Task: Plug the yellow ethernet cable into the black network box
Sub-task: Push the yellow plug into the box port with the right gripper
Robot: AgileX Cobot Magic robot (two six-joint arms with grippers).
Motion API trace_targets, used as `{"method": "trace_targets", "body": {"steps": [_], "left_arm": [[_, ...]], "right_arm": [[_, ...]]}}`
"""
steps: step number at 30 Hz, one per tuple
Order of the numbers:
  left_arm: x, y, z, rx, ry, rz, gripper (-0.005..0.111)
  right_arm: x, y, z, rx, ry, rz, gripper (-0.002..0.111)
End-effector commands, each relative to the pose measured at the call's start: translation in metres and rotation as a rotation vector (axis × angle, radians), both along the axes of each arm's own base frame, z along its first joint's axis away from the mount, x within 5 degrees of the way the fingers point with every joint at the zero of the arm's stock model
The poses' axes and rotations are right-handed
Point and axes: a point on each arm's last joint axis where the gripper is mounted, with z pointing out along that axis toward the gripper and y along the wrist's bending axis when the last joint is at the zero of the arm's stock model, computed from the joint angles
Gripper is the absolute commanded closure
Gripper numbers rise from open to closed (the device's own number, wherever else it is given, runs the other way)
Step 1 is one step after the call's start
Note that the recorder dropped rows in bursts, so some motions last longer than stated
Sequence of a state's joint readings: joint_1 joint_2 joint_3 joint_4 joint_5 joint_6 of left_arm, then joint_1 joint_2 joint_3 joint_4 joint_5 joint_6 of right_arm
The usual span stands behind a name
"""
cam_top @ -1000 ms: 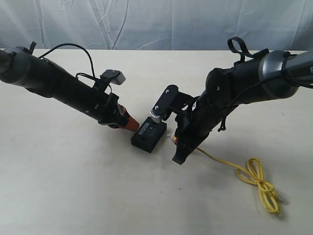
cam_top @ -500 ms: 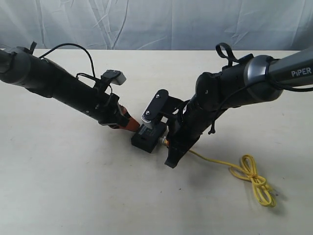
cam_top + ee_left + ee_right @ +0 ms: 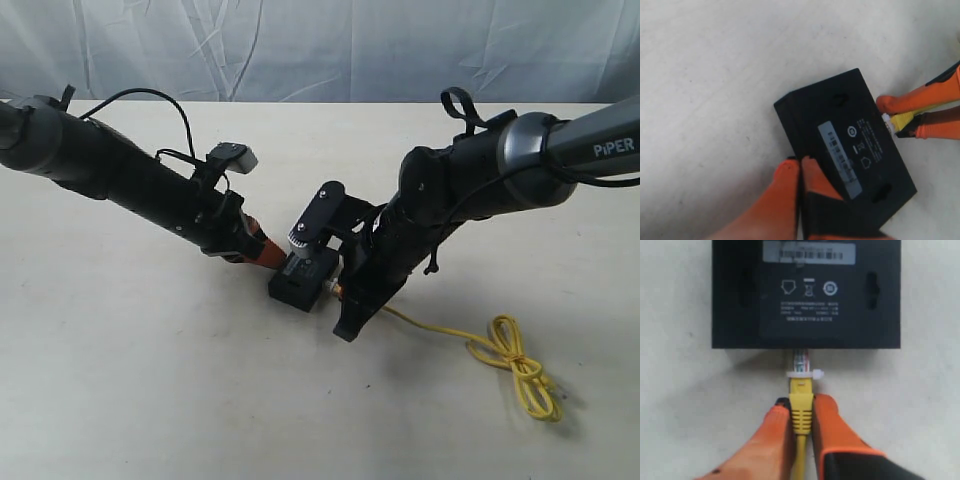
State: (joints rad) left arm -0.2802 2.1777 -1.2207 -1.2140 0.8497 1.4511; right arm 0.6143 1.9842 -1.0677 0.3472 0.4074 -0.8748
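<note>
Two orange-tipped grippers meet at one black network box. The right gripper pinches the yellow ethernet cable by the ribbed sleeve just behind its clear plug. The plug's front end meets the middle of the box's near side wall. Much of the clear body shows outside the box, and how far in it sits cannot be told. The left gripper has its two tips pressed together with nothing between them. They rest against the box on the side opposite the plug.

The box lies flat near the middle of the pale table, with its printed face up. That face carries one white barcode label, a block of small markings and two oval slots, one toward each end. In the exterior view the bracket of the right arm's wrist camera hangs over the box and hides part of its top.

From the right gripper the one cable trails away across the table to a single tied bundle of loops, well apart from the box. A loose end pokes out beyond the bundle.

Two black arms reach in from opposite sides. The left arm carries a small grey camera module. One wrinkled white cloth hangs behind the table.
</note>
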Motion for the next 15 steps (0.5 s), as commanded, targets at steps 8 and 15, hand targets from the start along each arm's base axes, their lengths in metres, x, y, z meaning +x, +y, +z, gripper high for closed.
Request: {"method": "trace_targets", "body": {"steps": [8, 15], "left_arm": [[0.0000, -0.0020, 0.0004, -0.005, 0.003, 0.001, 0.107], [0.0001, -0.0018, 0.0003, -0.002, 0.002, 0.001, 0.107]], "right_arm": [[0.0004, 0.0007, -0.0003, -0.002, 0.003, -0.007, 0.109], [0.0021, -0.0031, 0.0015, -0.033, -0.008, -0.054, 0.109]]}}
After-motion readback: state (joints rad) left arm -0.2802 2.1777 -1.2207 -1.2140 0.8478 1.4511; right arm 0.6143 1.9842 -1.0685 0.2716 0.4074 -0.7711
